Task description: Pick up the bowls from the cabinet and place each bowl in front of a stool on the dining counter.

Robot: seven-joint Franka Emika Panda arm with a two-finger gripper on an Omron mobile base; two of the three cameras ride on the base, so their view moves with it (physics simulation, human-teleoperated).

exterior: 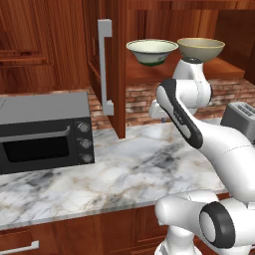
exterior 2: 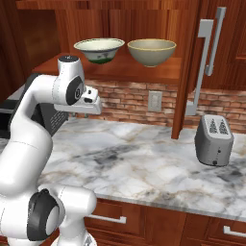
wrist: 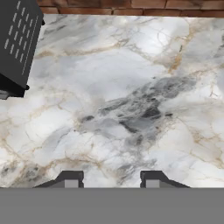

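1. Two round ceramic bowls sit upright, rims up, side by side on the open shelf (exterior 2: 158, 72) of a dark reddish-brown wooden cabinet (exterior: 119, 60). Being round, they have no long axis.
2. The pale-green bowl (exterior 2: 99, 50) is whitish with a dark green foot; the tan bowl (exterior 2: 152, 52) is beige all over. They stand close together, not touching.
3. The cabinet door (exterior 2: 188, 72) stands open, edge-on, carrying a long vertical grey bar handle (exterior 2: 206, 48).
4. Below the shelf runs a brick wall, and under it a grey-veined white marble desk (exterior 2: 144, 163), smooth and glossy.
5. The left base view shows a black-and-grey microwave (exterior: 45, 132) on the desk to the left. The right base view shows it largely hidden behind the arm, but gives a fuller view of a grey two-slot toaster (exterior 2: 214, 140) and a wall outlet (exterior 2: 154, 101).
6. The white arm bends up over the desk, its hand below the shelf, apart from both bowls.
7. The hand view looks straight down on bare marble, with a vented corner of the microwave at its upper left. The fingers (wrist: 73, 178) stand apart with a gap between them, holding nothing.
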